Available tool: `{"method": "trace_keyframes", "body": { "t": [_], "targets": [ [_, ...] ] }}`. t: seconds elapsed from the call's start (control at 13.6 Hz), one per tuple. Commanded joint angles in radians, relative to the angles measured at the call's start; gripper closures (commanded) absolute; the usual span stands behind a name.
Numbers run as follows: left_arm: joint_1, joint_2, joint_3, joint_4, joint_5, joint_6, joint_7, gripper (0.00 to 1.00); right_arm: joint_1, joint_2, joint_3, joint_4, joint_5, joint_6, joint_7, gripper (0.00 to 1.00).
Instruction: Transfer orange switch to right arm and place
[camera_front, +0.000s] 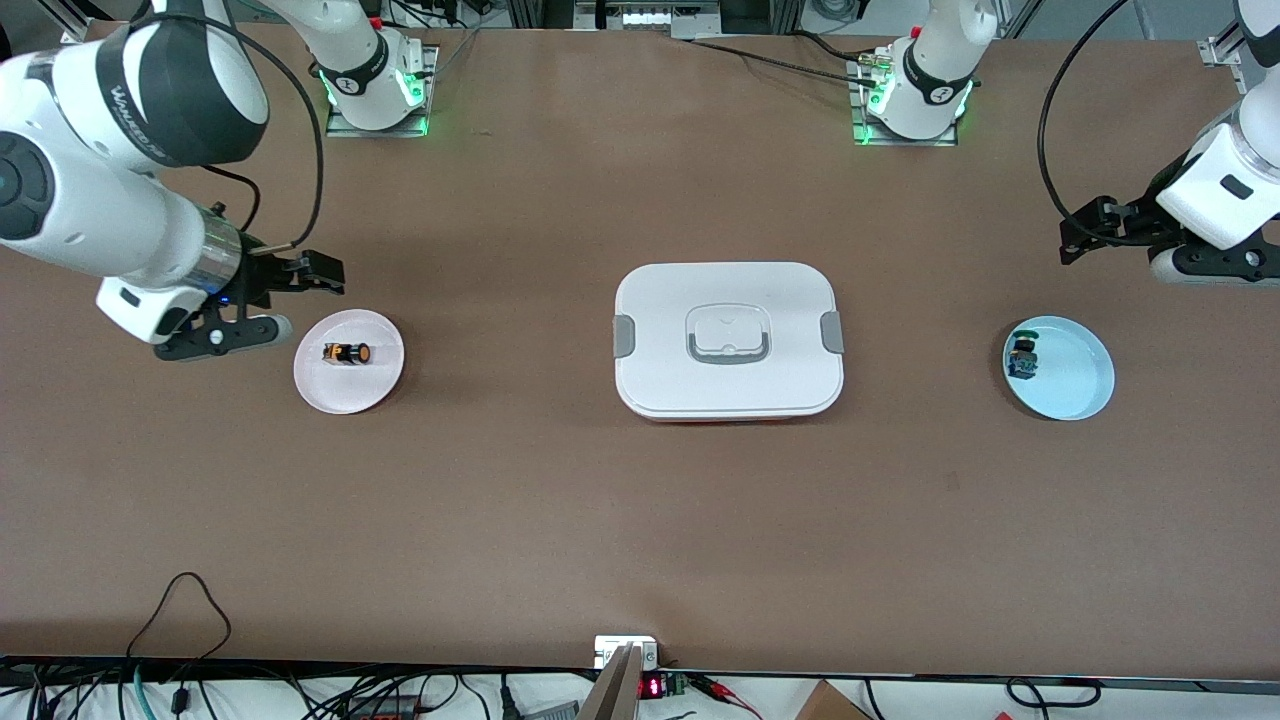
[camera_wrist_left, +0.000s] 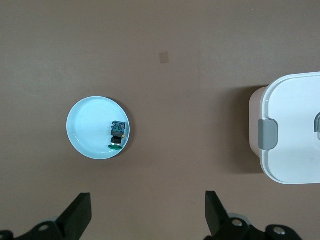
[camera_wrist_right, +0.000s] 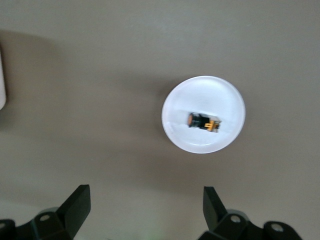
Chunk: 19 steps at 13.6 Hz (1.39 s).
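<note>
The orange switch (camera_front: 347, 353) lies on its side on a small white plate (camera_front: 375, 380) toward the right arm's end of the table. It also shows in the right wrist view (camera_wrist_right: 204, 121), on the plate (camera_wrist_right: 222, 95). My right gripper (camera_front: 325, 275) hangs open and empty over the table just beside that plate, and its open fingers frame bare table in the right wrist view (camera_wrist_right: 147, 205). My left gripper (camera_front: 1075, 235) hangs open and empty over the table at the left arm's end; it also shows in the left wrist view (camera_wrist_left: 148, 210).
A green-capped, blue-bodied switch (camera_front: 1022, 355) lies on a light blue plate (camera_front: 1075, 380) toward the left arm's end, and both show in the left wrist view, switch (camera_wrist_left: 117, 135) and plate (camera_wrist_left: 87, 125). A white lidded box (camera_front: 728, 340) with grey clasps stands mid-table.
</note>
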<state>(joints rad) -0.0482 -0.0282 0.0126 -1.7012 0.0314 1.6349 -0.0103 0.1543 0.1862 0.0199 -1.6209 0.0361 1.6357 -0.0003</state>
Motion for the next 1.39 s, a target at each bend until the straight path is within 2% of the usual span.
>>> {"method": "trace_keyframes", "body": {
  "t": [0.0, 0.22, 0.37, 0.51, 0.59, 0.81, 1.03, 1.32],
  "targets": [
    [0.014, 0.001, -0.010, 0.020, -0.005, -0.020, 0.023, 0.00, -0.009, -0.017, -0.040, 0.019, -0.038, -0.008, 0.016, 0.00],
    [0.013, 0.001, -0.010, 0.020, -0.007, -0.021, 0.023, 0.00, -0.016, -0.017, -0.084, 0.119, -0.065, -0.025, 0.010, 0.00],
    [0.014, 0.001, -0.010, 0.020, -0.007, -0.020, 0.023, 0.00, -0.022, -0.017, -0.115, 0.160, -0.062, -0.094, 0.010, 0.00],
    [0.013, 0.001, -0.010, 0.020, -0.007, -0.021, 0.023, 0.00, -0.012, -0.017, -0.173, 0.196, -0.058, -0.144, 0.008, 0.00],
    [0.013, 0.001, -0.010, 0.020, -0.007, -0.021, 0.023, 0.00, -0.015, -0.019, -0.179, 0.202, -0.059, -0.160, 0.005, 0.00],
    [0.013, 0.001, -0.010, 0.020, -0.007, -0.021, 0.023, 0.00, -0.035, -0.042, -0.182, 0.136, -0.055, -0.146, -0.044, 0.00],
    [0.013, 0.001, -0.010, 0.020, -0.007, -0.021, 0.023, 0.00, -0.045, -0.154, -0.187, -0.066, -0.045, 0.046, -0.040, 0.00],
    [0.013, 0.001, -0.010, 0.020, -0.007, -0.021, 0.023, 0.00, -0.045, -0.172, -0.186, -0.071, -0.036, 0.027, 0.005, 0.00]
  ]
}}
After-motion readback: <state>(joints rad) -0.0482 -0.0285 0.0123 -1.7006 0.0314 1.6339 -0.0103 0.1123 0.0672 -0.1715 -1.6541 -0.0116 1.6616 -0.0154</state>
